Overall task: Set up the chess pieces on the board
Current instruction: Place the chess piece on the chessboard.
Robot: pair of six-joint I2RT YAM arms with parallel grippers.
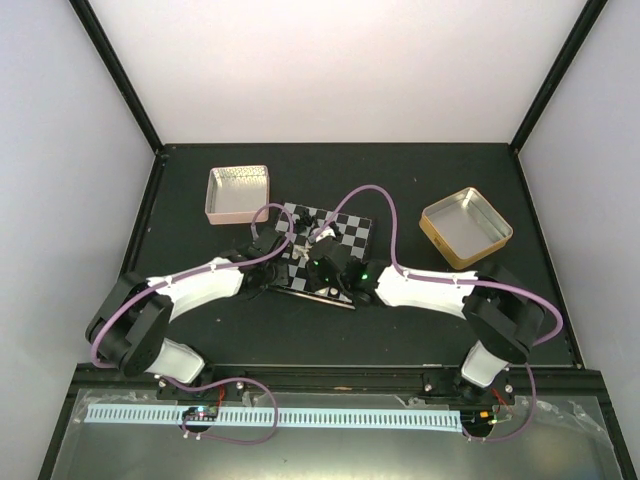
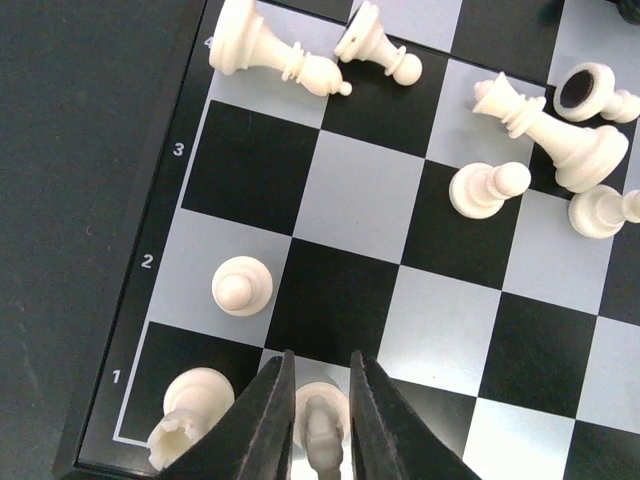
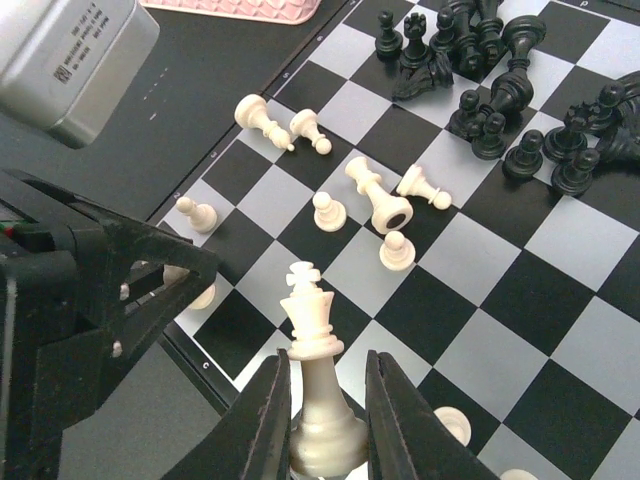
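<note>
The board [image 1: 352,230] lies mid-table. My left gripper [image 2: 322,358] points down at its near-left corner and is shut on a cream-white piece [image 2: 322,425] on the second square of row 1. A white rook [image 2: 190,410] stands on the corner square and a white pawn [image 2: 242,286] on row 2. My right gripper [image 3: 326,360] is shut on the base of a white king [image 3: 315,310], held above the board [image 3: 560,330] near its edge. Several white pieces [image 3: 375,195] lie toppled mid-board. Black pieces [image 3: 490,110] are heaped at the far side.
A pink tin [image 1: 238,193] stands left of the board at the back, and a gold tin [image 1: 466,228] to its right. Both grippers are close together over the board's near-left part; the left arm [image 3: 100,290] fills the left of the right wrist view.
</note>
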